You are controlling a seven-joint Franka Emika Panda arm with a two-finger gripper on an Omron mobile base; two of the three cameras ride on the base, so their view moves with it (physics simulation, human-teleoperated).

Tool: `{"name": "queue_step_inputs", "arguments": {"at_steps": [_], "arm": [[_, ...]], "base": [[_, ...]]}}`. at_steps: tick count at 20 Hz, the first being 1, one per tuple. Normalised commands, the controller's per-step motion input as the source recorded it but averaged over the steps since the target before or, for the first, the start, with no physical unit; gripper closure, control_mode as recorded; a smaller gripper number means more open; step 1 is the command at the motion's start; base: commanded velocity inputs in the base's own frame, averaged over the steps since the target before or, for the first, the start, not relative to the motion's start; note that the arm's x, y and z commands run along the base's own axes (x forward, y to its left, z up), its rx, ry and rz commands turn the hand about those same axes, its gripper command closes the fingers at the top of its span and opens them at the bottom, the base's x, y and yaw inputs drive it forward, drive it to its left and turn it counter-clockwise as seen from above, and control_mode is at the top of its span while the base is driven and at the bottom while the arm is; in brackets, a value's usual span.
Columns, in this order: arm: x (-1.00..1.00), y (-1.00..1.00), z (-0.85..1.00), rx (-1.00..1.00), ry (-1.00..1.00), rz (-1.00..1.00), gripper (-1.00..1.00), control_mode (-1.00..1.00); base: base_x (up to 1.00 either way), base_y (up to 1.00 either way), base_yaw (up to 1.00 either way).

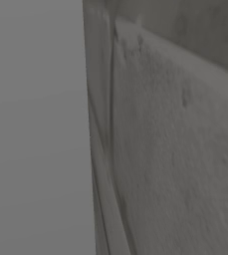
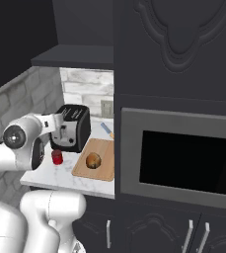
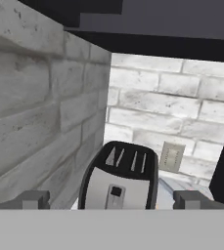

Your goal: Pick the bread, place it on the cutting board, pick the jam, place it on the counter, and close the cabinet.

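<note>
While fingers spread wide, bread on cutting board, jam arm-clipped.

Round brown bread sits on wooden cutting board. Red jam jar upright on white bench, just left of board.

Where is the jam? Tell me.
In the right base view the jam stands on the counter, just in front of the toaster and left of the cutting board holding the bread.
</note>
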Motion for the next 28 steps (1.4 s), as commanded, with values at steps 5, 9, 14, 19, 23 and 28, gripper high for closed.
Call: {"name": "queue_step_inputs", "arguments": {"at_steps": [5, 9, 14, 19, 23, 28], "arm": [[-0.27, 0.0, 0.23, 0.0, -0.08, 0.0, -1.0, -1.0], [-0.28, 0.0, 0.21, 0.0, -0.07, 0.0, -1.0, -1.0], [-0.37, 0.0, 0.25, 0.0, -0.07, 0.0, -1.0, -1.0], [-0.36, 0.0, 0.21, 0.0, -0.06, 0.0, -1.0, -1.0], [-0.34, 0.0, 0.17, 0.01, -0.06, 0.0, -1.0, -1.0], [-0.31, 0.0, 0.11, 0.0, -0.06, 0.0, -1.0, -1.0]], "base": [[0.0, 0.0, 0.0], [0.0, 0.0, 0.0], [0.0, 0.0, 0.0], [0.0, 0.0, 0.0], [0.0, 0.0, 0.0], [0.0, 0.0, 0.0]]}}
